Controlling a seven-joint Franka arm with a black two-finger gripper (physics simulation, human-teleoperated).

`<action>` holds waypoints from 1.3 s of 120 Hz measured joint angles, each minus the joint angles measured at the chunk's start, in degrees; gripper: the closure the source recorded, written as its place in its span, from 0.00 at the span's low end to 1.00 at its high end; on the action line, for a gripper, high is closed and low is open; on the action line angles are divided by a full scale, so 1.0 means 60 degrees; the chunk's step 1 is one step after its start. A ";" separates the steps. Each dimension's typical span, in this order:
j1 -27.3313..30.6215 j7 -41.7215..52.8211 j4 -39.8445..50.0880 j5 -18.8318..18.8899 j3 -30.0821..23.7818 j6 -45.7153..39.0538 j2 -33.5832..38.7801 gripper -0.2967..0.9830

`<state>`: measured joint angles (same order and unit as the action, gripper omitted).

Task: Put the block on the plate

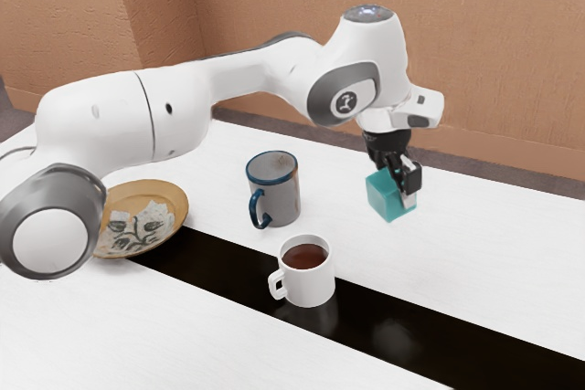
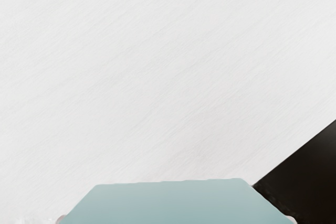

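Gripping the teal block [image 1: 390,195]: gripper [image 1: 401,191] has one finger against each of two opposite sides. Finger line points downward; block hangs at the fingertips. Landmark for places: white mug [image 1: 309,277]. Block is beyond the mug, offset to the exterior view's right. Orientation: one upright edge faces roughly toward the exterior camera, with a side face turned off to either hand. Sides look near equal, so a long axis cannot be told. Wrist view: a broad pale-teal face, its far edge almost straight. Gap between block and table [image 1: 494,244]: cannot tell. Blue-rimmed mug [image 1: 281,195] is behind the landmark, slightly to the exterior view's left, handle toward the camera side. Black strip [image 1: 388,317] runs beneath the landmark. Plate [image 1: 174,191], tan-rimmed, is well to the landmark's left in the exterior view, partly behind the arm [image 1: 174,111].
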<state>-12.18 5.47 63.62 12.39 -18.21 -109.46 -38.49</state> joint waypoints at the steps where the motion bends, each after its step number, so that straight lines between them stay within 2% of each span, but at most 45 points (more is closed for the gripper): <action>1: 0.0077 -0.0008 -0.0001 0.0014 0.0007 0.0025 0.0038 0.50; 13: 0.1375 -0.0087 0.0000 0.0120 0.0065 0.0336 0.0527 0.49; 38: 0.4261 -0.0098 0.0236 0.0004 0.0058 0.0819 0.0675 0.49; 68: 0.6320 -0.0022 0.1788 -0.0437 0.0060 0.0929 0.0781 0.49; 82: 0.6736 0.0017 0.3712 -0.0778 0.0076 0.0538 0.1889 0.49; 101: 0.6881 0.0050 0.5363 -0.1183 0.0098 -0.0040 0.2816 0.49; 129: 0.6822 0.0071 0.5689 -0.1381 0.0102 -0.0758 0.2644 0.49; 156: 0.7740 0.0237 0.6036 -0.1626 0.0104 -0.1379 0.2443 0.49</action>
<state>34.27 6.89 99.83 2.63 -17.59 -117.73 -23.83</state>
